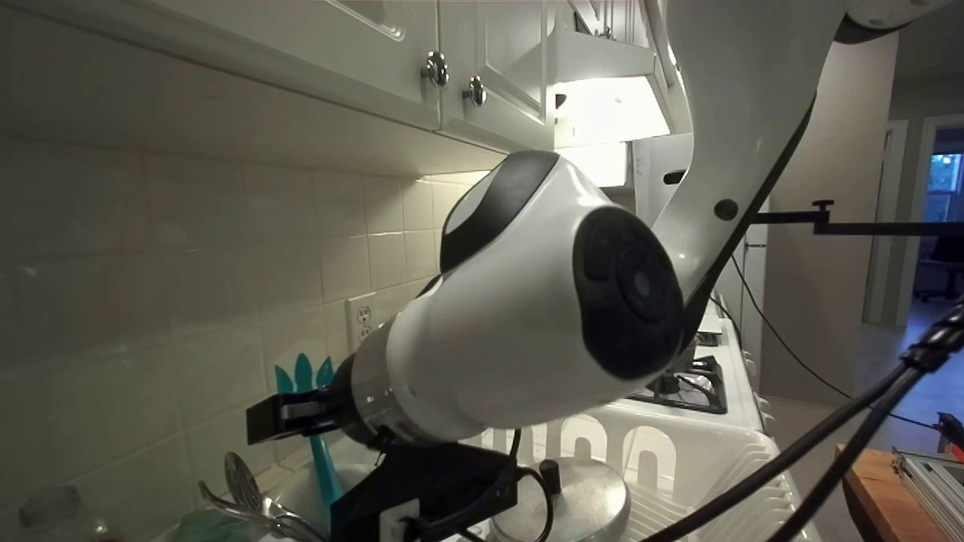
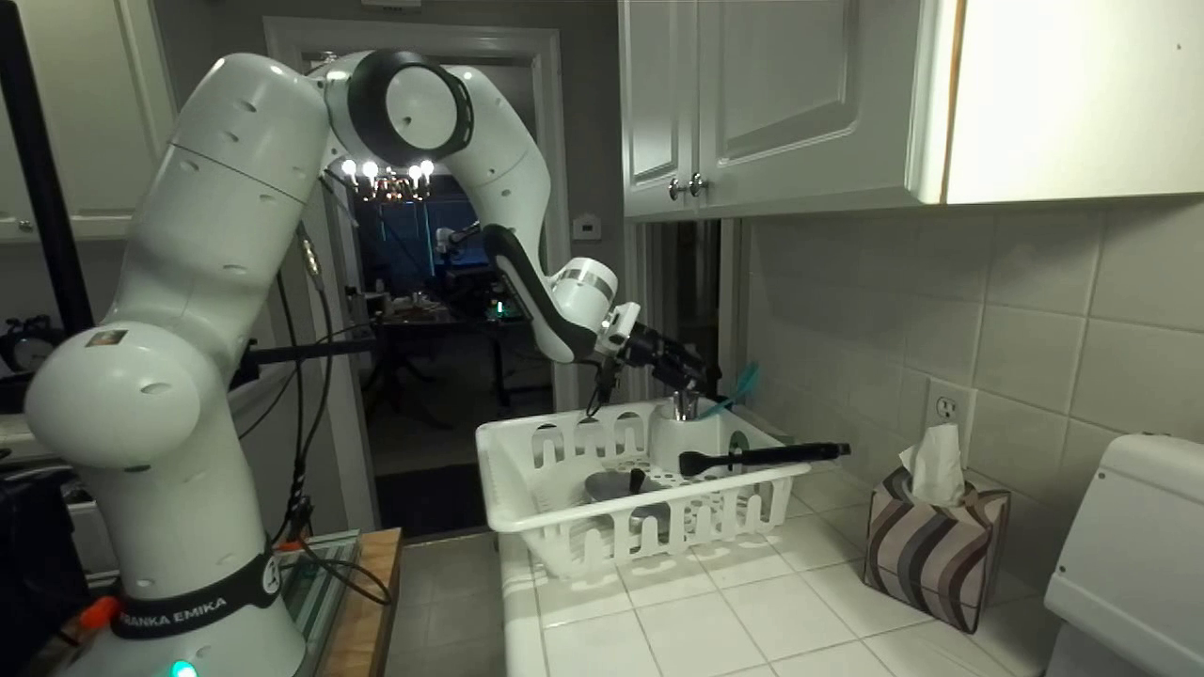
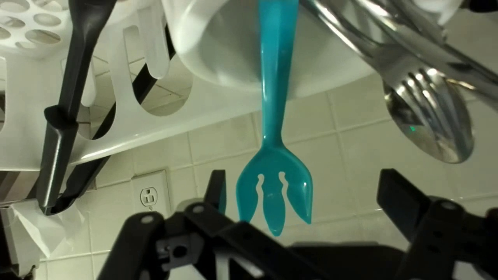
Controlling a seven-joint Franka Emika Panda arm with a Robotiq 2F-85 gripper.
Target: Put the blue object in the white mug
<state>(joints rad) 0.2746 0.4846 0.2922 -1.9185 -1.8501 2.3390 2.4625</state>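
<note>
The teal-blue utensil (image 3: 274,175) has its pronged head near my gripper (image 3: 307,186) in the wrist view, which looks upside down. My fingers are apart, one on each side of the head, which lies closer to the left finger; no contact is visible. The handle runs to a rounded white cup (image 3: 221,50) that matches the white mug; its lower end is out of view. In both exterior views the utensil (image 1: 325,467) (image 2: 746,379) leans beside my gripper (image 1: 271,418) (image 2: 710,381). The cup (image 2: 670,432) stands at the rack's back corner.
A white dish rack (image 2: 649,503) holds a metal pot lid (image 1: 572,493). A black long-handled utensil (image 2: 762,458) lies across its edge. A metal fork and spoon (image 3: 420,85) lean beside the teal utensil. The tiled wall, upper cabinets (image 2: 771,103) and a tissue box (image 2: 936,536) are nearby.
</note>
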